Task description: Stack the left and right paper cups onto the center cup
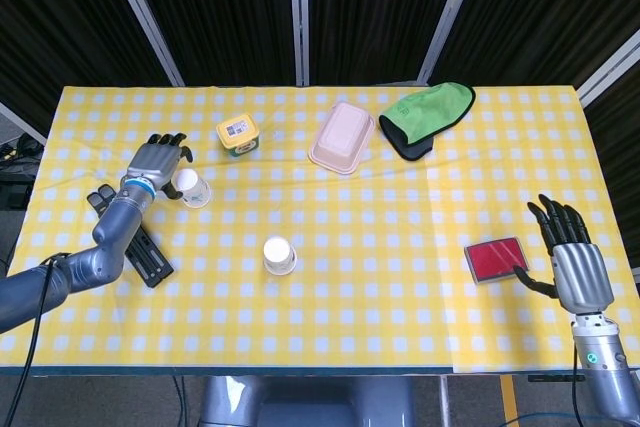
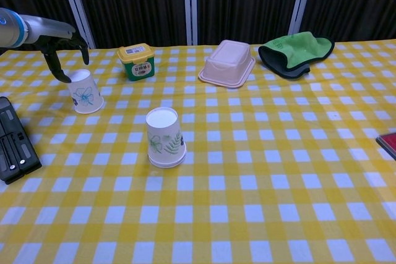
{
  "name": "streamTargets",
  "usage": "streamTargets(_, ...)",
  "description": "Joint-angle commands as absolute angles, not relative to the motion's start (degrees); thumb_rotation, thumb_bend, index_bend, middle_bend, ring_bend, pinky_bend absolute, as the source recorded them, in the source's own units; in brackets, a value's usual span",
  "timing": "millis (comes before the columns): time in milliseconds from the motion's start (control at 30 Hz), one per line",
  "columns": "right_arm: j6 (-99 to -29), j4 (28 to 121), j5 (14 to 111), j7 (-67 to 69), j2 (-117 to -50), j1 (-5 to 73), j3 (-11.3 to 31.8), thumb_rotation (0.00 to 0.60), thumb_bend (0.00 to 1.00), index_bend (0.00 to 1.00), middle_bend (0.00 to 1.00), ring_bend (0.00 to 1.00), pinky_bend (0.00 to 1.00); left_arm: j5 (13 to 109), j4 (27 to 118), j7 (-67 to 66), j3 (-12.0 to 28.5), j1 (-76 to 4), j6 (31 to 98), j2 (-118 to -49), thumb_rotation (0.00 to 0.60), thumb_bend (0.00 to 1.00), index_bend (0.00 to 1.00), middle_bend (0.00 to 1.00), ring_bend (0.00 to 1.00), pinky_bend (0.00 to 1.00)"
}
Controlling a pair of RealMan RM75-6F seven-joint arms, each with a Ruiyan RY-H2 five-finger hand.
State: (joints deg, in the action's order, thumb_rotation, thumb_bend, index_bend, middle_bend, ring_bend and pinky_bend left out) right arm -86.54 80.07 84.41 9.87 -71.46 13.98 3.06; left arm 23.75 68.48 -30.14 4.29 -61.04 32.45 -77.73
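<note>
Two white paper cups with leaf prints stand upside down on the yellow checked table (image 1: 400,277). The left cup (image 1: 191,187) (image 2: 84,91) is at the left, and the centre cup (image 1: 279,255) (image 2: 164,136) stands nearer the front. My left hand (image 1: 159,160) (image 2: 60,44) hovers just behind and above the left cup with its fingers spread and curved, holding nothing. My right hand (image 1: 572,259) is open at the table's right edge, beside a red card (image 1: 496,259). I see no third cup.
A yellow tub (image 1: 238,134), a pink lidded box (image 1: 342,137) and a green cloth (image 1: 428,115) lie along the back. A black device (image 1: 137,243) (image 2: 13,143) lies at the left, under my left forearm.
</note>
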Motion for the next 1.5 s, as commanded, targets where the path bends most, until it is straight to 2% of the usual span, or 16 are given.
streamTargets(33,-86.41,80.18,84.78,10.08,-71.33,13.81,3.2,0.6,0.12,0.04,0.0,0.0,0.0,23.35,67.56,-29.85,3.6,-61.63,32.14,-78.52,0.6,0.27,0.29,0.0,0.0,0.0)
streamTargets(267,-86.27,80.57,85.19,10.35,-71.09,13.31,3.81,0.6,0.12,0.04,0.0,0.0,0.0,23.63,66.3,-28.85,2.58,-62.44,31.89,-80.13,0.6,0.27,0.33,0.0,0.0,0.0)
streamTargets(367,-86.19,80.69,85.37,10.54,-71.0,13.12,4.05,0.6,0.12,0.04,0.0,0.0,0.0,24.29,66.22,-28.19,2.45,-62.46,32.46,-80.39,0.6,0.28,0.38,0.0,0.0,0.0)
streamTargets(633,-86.16,80.92,85.9,10.91,-70.83,12.72,4.45,0.6,0.12,0.04,0.0,0.0,0.0,27.94,71.48,-25.55,3.28,-61.3,35.07,-76.65,0.6,0.29,0.42,0.0,0.0,0.0)
streamTargets(833,-86.68,81.48,86.79,11.06,-70.62,12.31,4.66,0.6,0.12,0.04,0.0,0.0,0.0,36.37,85.32,-22.1,6.41,-59.04,41.46,-67.77,0.6,0.29,0.42,0.0,0.0,0.0)
streamTargets(1000,-86.75,81.57,87.28,10.87,-70.54,12.19,4.74,0.6,0.12,0.04,0.0,0.0,0.0,42.26,94.59,-22.56,7.11,-58.09,45.19,-63.14,0.6,0.29,0.42,0.0,0.0,0.0)
streamTargets(1267,-86.97,81.92,87.78,11.19,-70.31,11.9,4.89,0.6,0.12,0.04,0.0,0.0,0.0,49.46,107.16,-24.06,7.76,-57.53,48.38,-58.75,0.6,0.29,0.41,0.0,0.0,0.0)
streamTargets(1500,-87.37,82.28,88.22,11.73,-69.98,11.53,4.97,0.6,0.12,0.04,0.0,0.0,0.0,53.19,113.93,-27.71,6.35,-58.21,48.36,-58.58,0.6,0.29,0.4,0.0,0.0,0.0)
